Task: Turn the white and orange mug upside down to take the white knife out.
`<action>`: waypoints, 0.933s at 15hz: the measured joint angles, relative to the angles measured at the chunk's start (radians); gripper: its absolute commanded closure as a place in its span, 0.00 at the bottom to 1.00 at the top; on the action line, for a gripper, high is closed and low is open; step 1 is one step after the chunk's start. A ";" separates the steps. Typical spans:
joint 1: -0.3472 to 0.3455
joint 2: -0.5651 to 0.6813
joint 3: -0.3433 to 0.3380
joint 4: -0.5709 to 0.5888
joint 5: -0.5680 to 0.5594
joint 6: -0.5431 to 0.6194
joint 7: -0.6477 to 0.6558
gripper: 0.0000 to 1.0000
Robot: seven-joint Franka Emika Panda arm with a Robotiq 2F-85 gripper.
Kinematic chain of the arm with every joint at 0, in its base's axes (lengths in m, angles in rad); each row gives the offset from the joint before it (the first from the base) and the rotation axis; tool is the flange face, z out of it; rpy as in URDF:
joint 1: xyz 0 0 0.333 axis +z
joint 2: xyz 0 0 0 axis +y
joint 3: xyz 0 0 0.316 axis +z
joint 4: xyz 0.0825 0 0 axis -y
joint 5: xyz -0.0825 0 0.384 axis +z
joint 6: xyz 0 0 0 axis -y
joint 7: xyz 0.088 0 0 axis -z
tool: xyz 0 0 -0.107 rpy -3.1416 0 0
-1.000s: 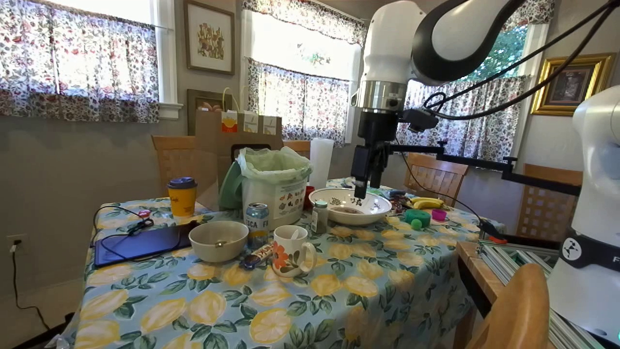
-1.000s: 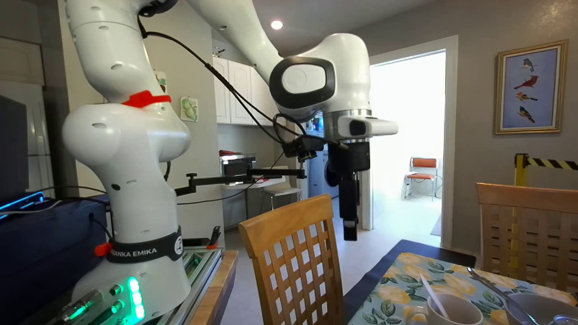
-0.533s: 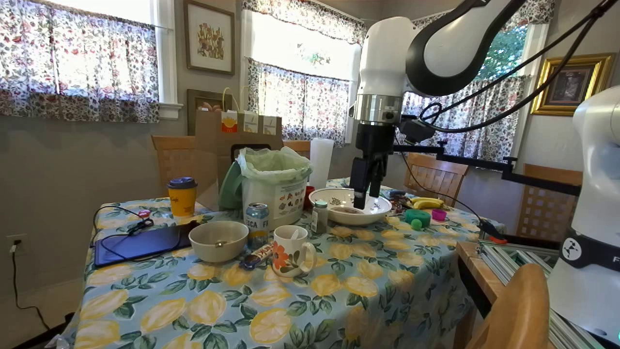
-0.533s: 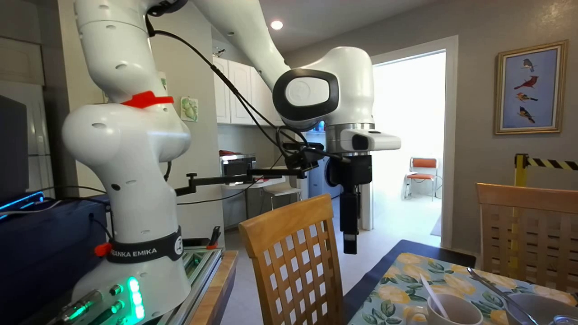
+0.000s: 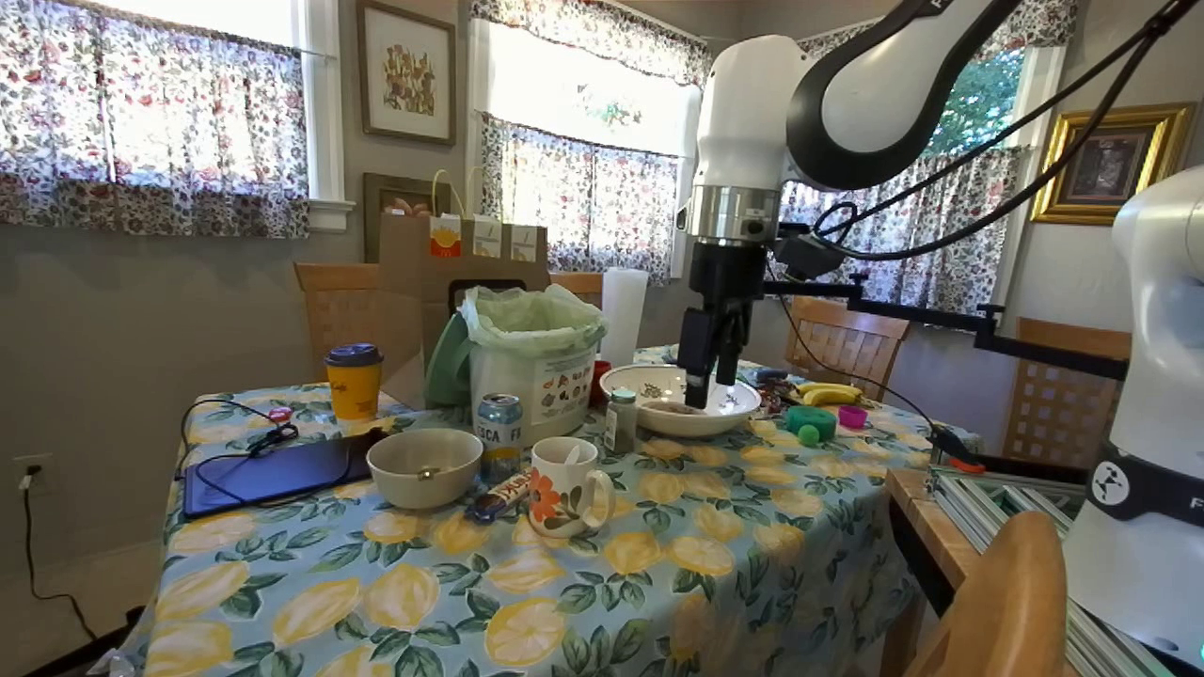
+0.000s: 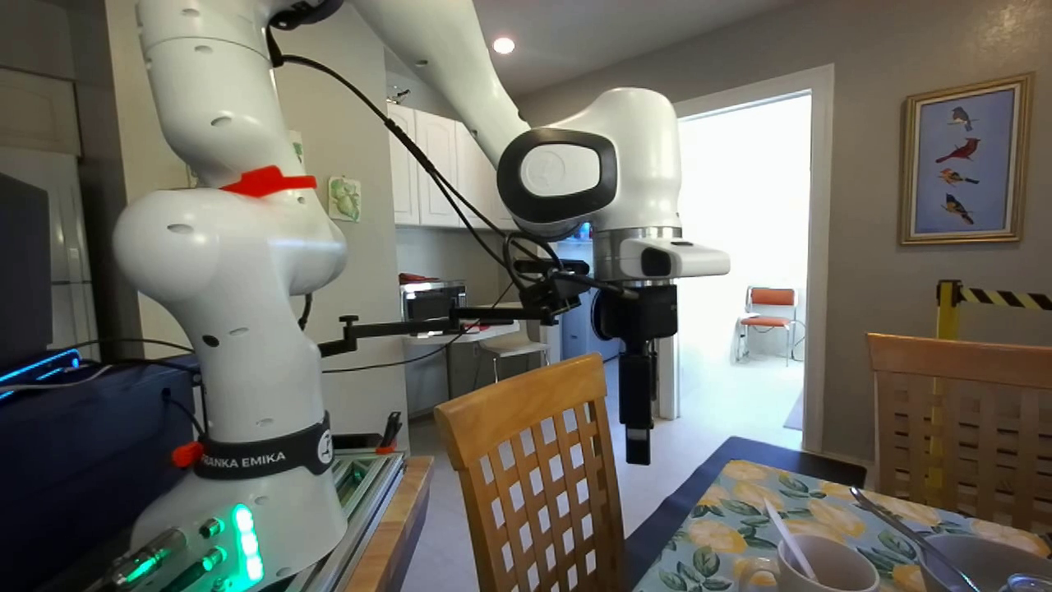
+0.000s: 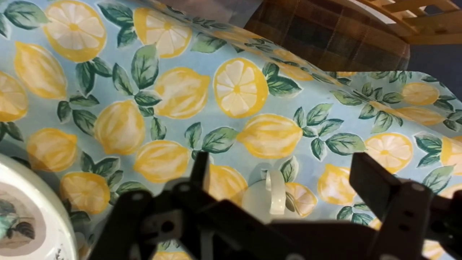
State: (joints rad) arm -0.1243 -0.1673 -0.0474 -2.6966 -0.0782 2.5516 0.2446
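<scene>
Lemon-print tablecloth (image 5: 602, 602), mug (image 5: 557, 494), grey bowl (image 5: 414, 491), can (image 5: 499, 437)

robot's black base band (image 6: 263, 456) is reading "franka emika" in white caps, 1st letter partly hiding; in both exterior views it's also carrying a round white logo (image 5: 1111, 481). drinks can (image 5: 499, 437) is showing "esca", then "fr", rest curving out of sight. yellow cup (image 5: 355, 390) is bearing small dark script, approx. "café", start unclear. wrapper (image 5: 499, 496) nr the can is displaying big tilted letters, too blurry to read w/ certainty. tub (image 5: 508, 404) is carrying a printed panel w/ food pics, txt too small. jar (image 5: 621, 423) label: ditto. on the paper bag (image 5: 409, 282), a red/white card (image 5: 445, 235) is showing a yellow pic + tiny illegible mark.
</scene>
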 measured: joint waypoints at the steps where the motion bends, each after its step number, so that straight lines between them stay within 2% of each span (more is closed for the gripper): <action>1: 0.000 0.007 0.000 0.000 0.000 0.007 0.001 0.00; 7: -0.001 0.085 -0.007 0.000 0.026 0.147 0.001 0.00; 14: 0.000 0.261 -0.043 0.008 0.023 0.353 0.009 0.00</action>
State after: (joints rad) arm -0.1247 0.0941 -0.0908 -2.6887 -0.0550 2.9047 0.2534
